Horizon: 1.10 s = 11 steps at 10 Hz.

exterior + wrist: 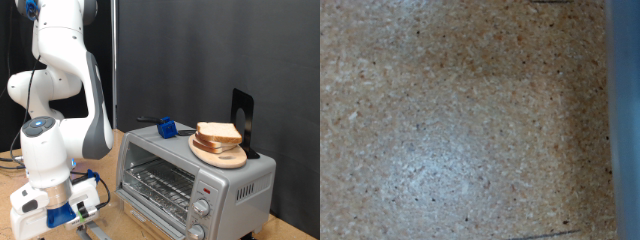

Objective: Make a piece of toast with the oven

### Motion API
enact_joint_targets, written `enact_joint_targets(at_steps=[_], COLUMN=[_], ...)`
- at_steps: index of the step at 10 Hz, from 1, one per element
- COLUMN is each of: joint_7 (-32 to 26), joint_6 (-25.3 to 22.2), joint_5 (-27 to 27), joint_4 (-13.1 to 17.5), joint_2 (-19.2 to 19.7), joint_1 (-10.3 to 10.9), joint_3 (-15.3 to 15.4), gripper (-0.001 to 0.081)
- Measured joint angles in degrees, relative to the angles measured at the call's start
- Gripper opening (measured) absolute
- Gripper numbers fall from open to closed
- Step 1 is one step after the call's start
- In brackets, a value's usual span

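Note:
The silver-grey oven point(190, 175) stands at the exterior view's right, its wire rack point(160, 183) showing at the front and two knobs point(200, 215) at its right end. The piece of toast is out of view as a single slice; only a pile of bread slices point(218, 133) rests on a round wooden plate point(222, 156) on the oven's roof. My gripper point(92, 226) hangs low over the table at the exterior view's bottom left, beside the oven's left front corner. The wrist view shows only bare table point(450, 120) and a blurred blue-grey strip point(625, 110) at one edge. Nothing shows between the fingers.
A blue object with a black handle point(166, 127) lies on the oven's roof near its back left. A black upright stand point(243, 118) is behind the plate. A dark curtain point(210, 60) closes off the back. The table is speckled particle board point(15, 195).

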Motion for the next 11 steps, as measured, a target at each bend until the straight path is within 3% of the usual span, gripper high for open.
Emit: enact_joint_targets(at_steps=[2,5,7,11], joint_7=[-0.12,1.69,2.97,3.32], joint_6=[-0.97,-3.91,-3.33,-2.97], joint_5=[-1.93,-9.97,-15.03,-19.01], joint_4=[0.37,-0.11,-0.92,-1.03], joint_2=[-0.2,-2.29,-4.13,-6.34], joint_1=[0.05,1.0,1.59,1.6], joint_3=[-0.24,-2.14,-3.77,-5.72], gripper=[0.0682,0.0682,0.0682,0.0682])
